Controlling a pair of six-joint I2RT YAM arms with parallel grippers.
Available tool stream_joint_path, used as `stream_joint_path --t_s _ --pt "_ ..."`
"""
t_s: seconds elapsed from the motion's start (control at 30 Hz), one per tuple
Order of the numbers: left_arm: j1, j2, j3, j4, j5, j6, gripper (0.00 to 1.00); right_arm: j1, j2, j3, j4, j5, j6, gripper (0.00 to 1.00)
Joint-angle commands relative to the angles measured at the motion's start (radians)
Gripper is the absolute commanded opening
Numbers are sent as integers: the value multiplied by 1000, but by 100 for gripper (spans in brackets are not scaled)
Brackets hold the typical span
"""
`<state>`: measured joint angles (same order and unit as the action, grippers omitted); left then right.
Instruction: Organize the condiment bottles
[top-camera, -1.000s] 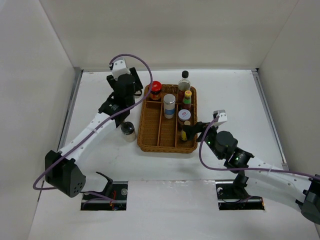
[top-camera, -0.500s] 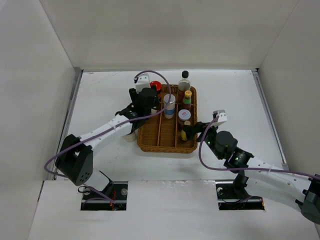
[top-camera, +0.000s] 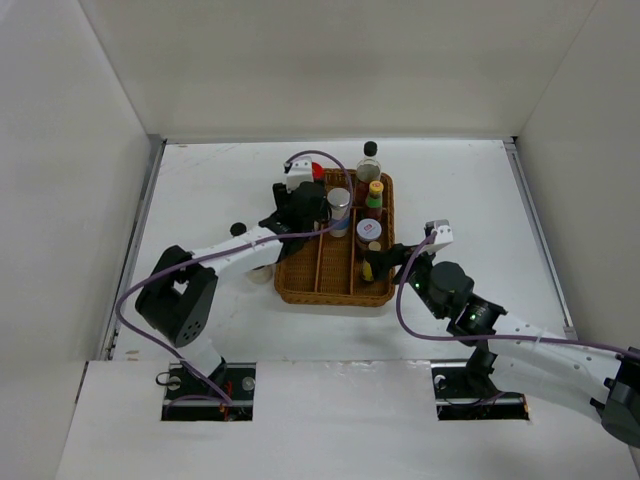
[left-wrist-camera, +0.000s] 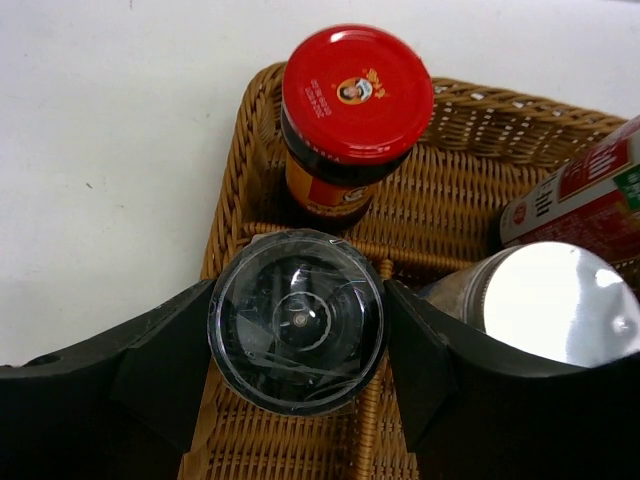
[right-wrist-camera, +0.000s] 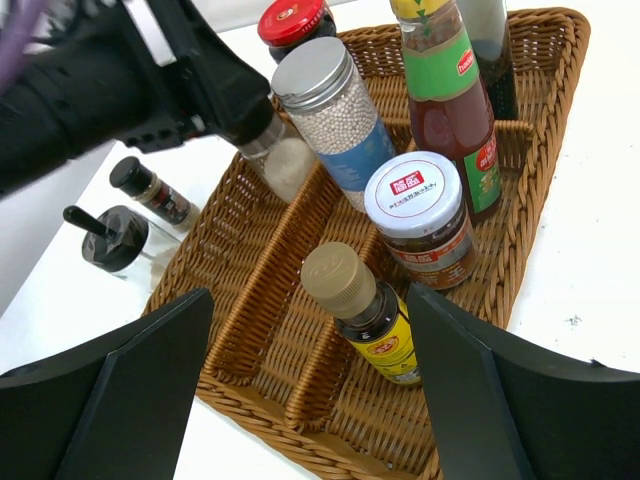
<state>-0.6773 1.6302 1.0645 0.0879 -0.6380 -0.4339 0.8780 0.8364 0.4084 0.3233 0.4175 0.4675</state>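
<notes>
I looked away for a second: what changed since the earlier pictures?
The left gripper swung right, from beside the tray's far left corner to over its left compartment, shut on a black-capped bottle. It already held the bottle earlier. The right gripper, open at the tray's near right corner, the red-lidded jar and the silver-capped jar stayed put.
</notes>
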Motion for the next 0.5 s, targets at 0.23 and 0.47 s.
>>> stream_joint_path --t_s 0.23,0.47 --pt "-34 0 -9 113 -57 17 74 2 -10 0 59 -16 0 86" --pt "-61 -144 -31 153 -101 84 90 3 -22 -2 56 -16 0 89"
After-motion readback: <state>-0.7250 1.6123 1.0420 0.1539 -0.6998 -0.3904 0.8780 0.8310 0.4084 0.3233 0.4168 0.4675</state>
